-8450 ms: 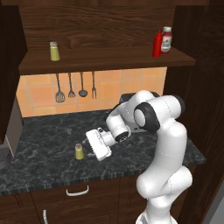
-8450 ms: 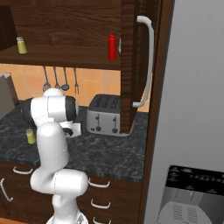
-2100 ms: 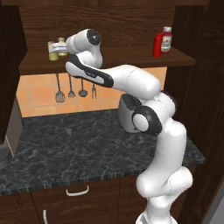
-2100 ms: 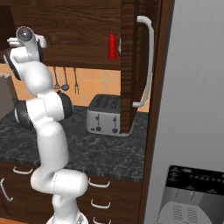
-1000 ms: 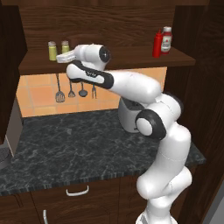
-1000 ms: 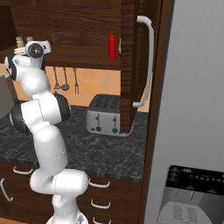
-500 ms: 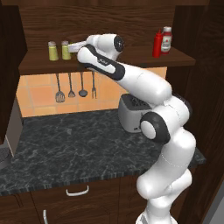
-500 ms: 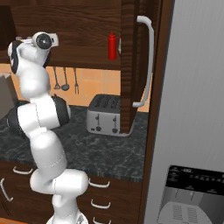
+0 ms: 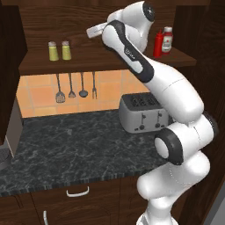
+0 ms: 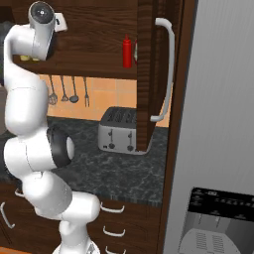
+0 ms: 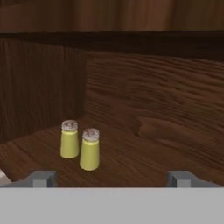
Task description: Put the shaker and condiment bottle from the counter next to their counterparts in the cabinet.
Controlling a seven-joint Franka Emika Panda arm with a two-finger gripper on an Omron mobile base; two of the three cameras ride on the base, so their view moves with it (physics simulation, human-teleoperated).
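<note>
Tool [image 11: 111, 177]: spread wide, nothing between the tips, raised in front of the cabinet [image 9: 110, 19].
Shaker [image 9: 66, 50]: upright at the left of the shelf [image 9: 39, 67], just beside its twin [image 9: 53, 51] (alike, hard to tell apart).
Condiment bottle [image 9: 158, 44]: at the shelf's right, close beside the labelled bottle [image 9: 167, 40].
Counter [image 9: 66, 145]: toaster [image 9: 143, 113] at right.

Two rear base views; hand view toward cabinet [image 11: 144, 100]

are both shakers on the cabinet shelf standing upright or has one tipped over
Both upright: the two shakers stand side by side on the shelf, silver caps up, a narrow gap between them.
</note>
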